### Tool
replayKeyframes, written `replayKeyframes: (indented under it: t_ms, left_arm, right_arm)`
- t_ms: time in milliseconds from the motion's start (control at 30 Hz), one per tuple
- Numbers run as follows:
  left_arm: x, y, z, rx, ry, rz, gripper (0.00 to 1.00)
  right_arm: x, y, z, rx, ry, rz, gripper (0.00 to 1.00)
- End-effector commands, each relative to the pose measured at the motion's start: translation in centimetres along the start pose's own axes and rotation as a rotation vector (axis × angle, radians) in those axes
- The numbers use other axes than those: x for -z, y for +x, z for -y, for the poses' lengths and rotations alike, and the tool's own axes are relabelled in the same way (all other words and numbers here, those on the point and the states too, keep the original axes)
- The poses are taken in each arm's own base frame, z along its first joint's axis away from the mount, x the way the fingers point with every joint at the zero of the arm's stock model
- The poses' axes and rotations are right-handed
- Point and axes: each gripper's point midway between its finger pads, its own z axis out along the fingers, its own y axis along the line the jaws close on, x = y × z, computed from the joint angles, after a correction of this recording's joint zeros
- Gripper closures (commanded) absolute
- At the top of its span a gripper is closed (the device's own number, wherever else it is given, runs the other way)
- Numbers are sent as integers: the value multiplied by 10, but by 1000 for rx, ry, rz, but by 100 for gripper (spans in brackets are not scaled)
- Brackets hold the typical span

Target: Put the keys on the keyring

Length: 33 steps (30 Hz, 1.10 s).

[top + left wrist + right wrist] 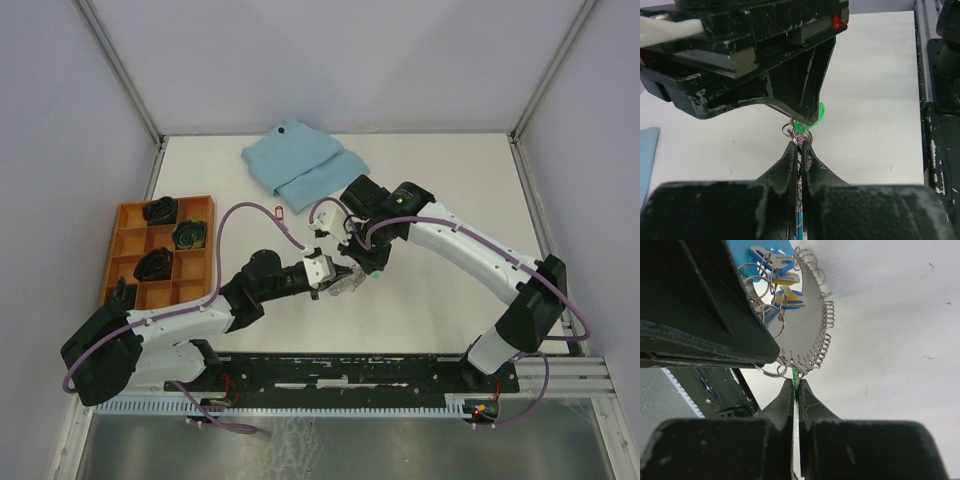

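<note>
My left gripper [335, 275] [801, 145] is shut on the keyring [807, 325] and holds it above the table's middle. The keyring is a grey metal piece edged with small wire rings, with a light-blue strap and a yellow tag [786, 278]. My right gripper [358, 262] [795, 382] is shut on the green key [815, 117] [795, 376]. The key's top touches the rings at the keyring's lower edge. A red key [279, 210] lies on the table, behind the grippers. Blue-tagged pieces [790, 297] hang by the strap.
A folded light-blue cloth [305, 160] lies at the back middle. An orange compartment tray [128, 232] with dark items stands at the left. Purple cables loop over both arms near the grippers.
</note>
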Motion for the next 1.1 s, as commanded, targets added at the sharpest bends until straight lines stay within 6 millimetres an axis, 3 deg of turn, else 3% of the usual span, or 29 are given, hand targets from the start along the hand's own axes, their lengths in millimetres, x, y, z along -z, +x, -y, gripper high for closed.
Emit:
replayKeyframes:
  t_ms: [0,100,233,333,400,600,800,867,1067]
  left_arm:
    - [6,-42,-22,-126,-104,127,97]
    - [11,-38,-31,-136,-161,107,97]
    - [10,-28,-41,-161,-204,60,88]
    - [4,-12,-44,-172,-205,1,97]
    - [0,-3,-46,-173,-206,-34,97]
    - [-10,14,-45,-167,-177,-94,95]
    - [-24,39,-33,-112,-101,-155,77]
    - [-26,47,-29,-71,-93,-173,70]
    - [-14,42,-36,48,-187,-171,52]
  right_arm:
    - [3,2,16,-27,62,25,98]
    - [3,-3,27,-53,102,55,96]
    - [2,-19,41,-60,142,121,89]
    - [0,-26,44,-65,141,146,82]
    - [2,-24,42,-73,140,151,71]
    - [28,-4,64,-191,372,247,43]
    - [77,26,88,-381,683,405,27]
    - [94,37,86,-417,747,473,2]
    - [119,67,84,-536,873,617,0]
